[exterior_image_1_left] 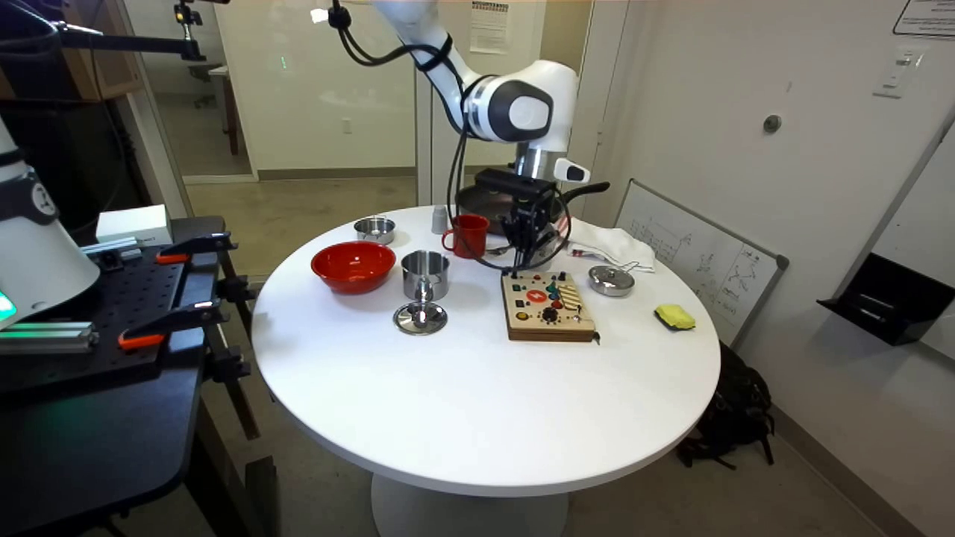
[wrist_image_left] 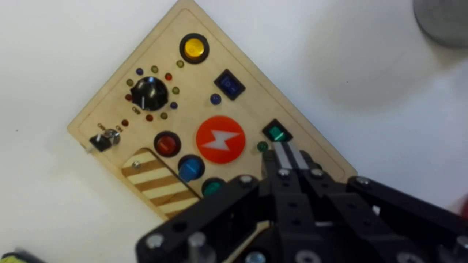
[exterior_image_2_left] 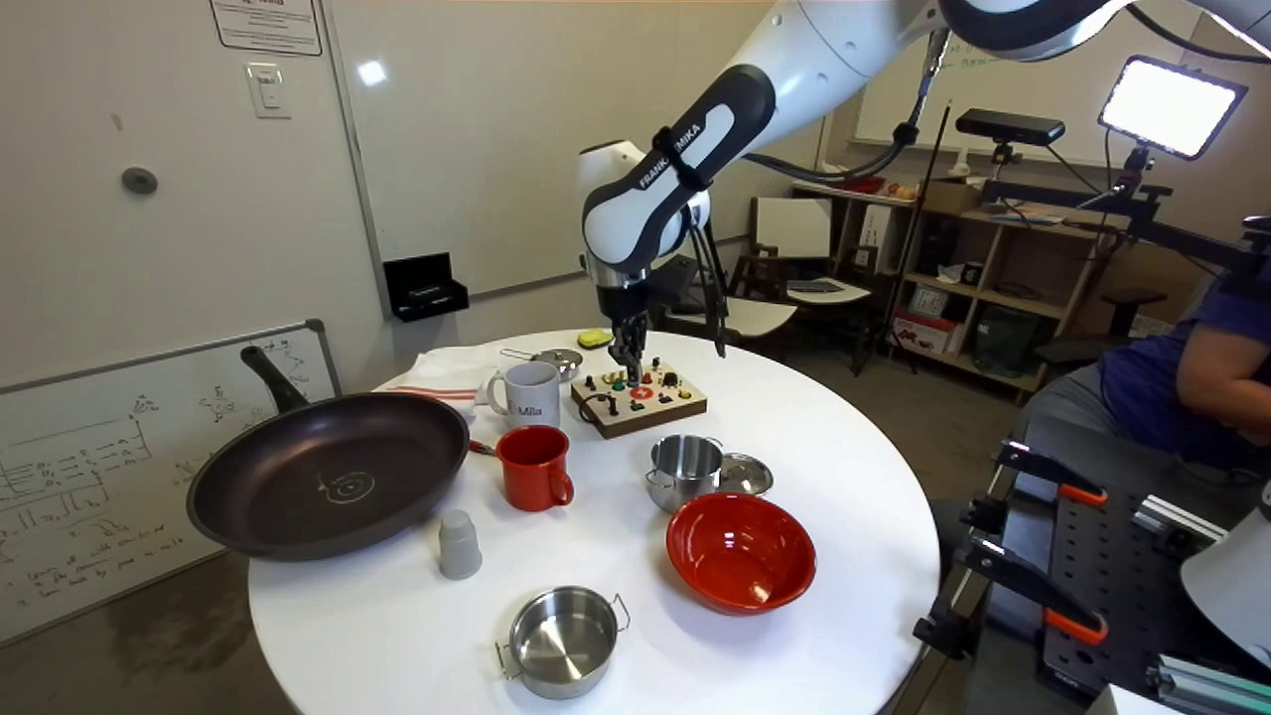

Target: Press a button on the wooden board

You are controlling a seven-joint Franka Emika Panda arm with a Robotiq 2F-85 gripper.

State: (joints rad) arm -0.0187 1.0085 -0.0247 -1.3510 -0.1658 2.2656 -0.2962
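The wooden board (wrist_image_left: 248,104) lies flat on the white table, carrying colored buttons, switches, small lamps and a striped piece. It also shows in both exterior views, as a tan board (exterior_image_1_left: 533,328) with dark brown sides. My gripper (wrist_image_left: 287,144) reaches over it, shut with nothing between the fingers. In the wrist view its tips are right at the near edge of a green rocker switch (wrist_image_left: 277,133); whether they touch it I cannot tell. Left of the tips are a red lightning disc (wrist_image_left: 220,140) and red (wrist_image_left: 167,144), blue (wrist_image_left: 191,168) and green (wrist_image_left: 212,187) buttons. The gripper hides the board's near corner.
A red mug (exterior_image_2_left: 534,467), white mug (exterior_image_2_left: 531,392) and frying pan (exterior_image_2_left: 328,477) stand near the board. A steel pot (exterior_image_1_left: 425,274), red bowl (exterior_image_1_left: 354,267) and lid (exterior_image_1_left: 420,318) are to one side. A small lidded pan (exterior_image_1_left: 611,280) and yellow sponge (exterior_image_1_left: 675,316) lie opposite.
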